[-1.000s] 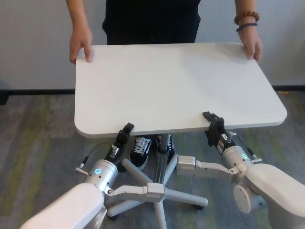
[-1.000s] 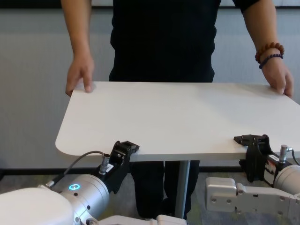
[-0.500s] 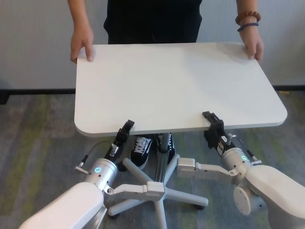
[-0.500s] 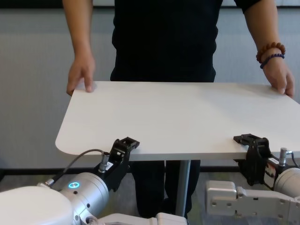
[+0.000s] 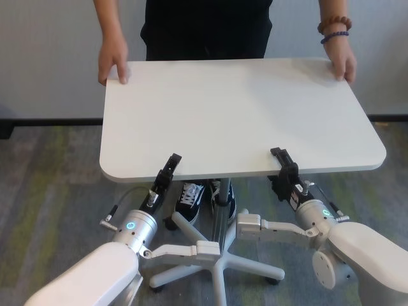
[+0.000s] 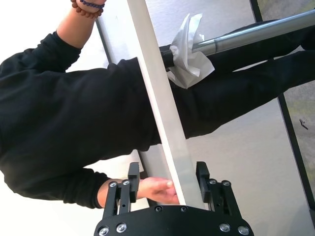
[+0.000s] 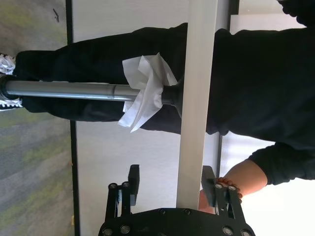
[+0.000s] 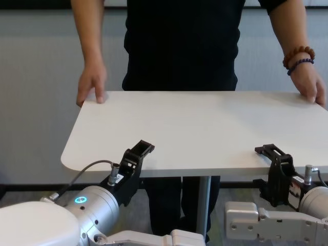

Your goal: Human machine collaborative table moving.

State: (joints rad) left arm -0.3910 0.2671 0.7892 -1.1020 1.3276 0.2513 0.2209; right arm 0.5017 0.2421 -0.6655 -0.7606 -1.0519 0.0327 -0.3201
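Note:
The table (image 5: 242,115) has a white top on a silver pole (image 5: 220,210). The human (image 5: 207,29), in black, stands at the far side with one hand on each far corner (image 5: 113,62) (image 5: 342,62); beads are on the wrist at the right. My left gripper (image 5: 169,167) and right gripper (image 5: 284,164) each straddle the near edge, one finger above and one below. In the left wrist view, my left gripper (image 6: 167,169) is open, with a gap above the top. In the right wrist view, my right gripper (image 7: 170,172) is open, with a gap under it.
The pole stands on a silver star base with castors (image 5: 217,255) between my forearms. The human's black-and-white shoes (image 5: 189,199) are under the table. White tissue (image 7: 142,88) is wrapped around the pole's top. A grey carpet and a wall with a black baseboard (image 5: 44,121) lie around.
The table, its base and the human's hands have shifted slightly to the right. My left gripper's upper finger has tilted up at the edge. Both grippers still straddle it.

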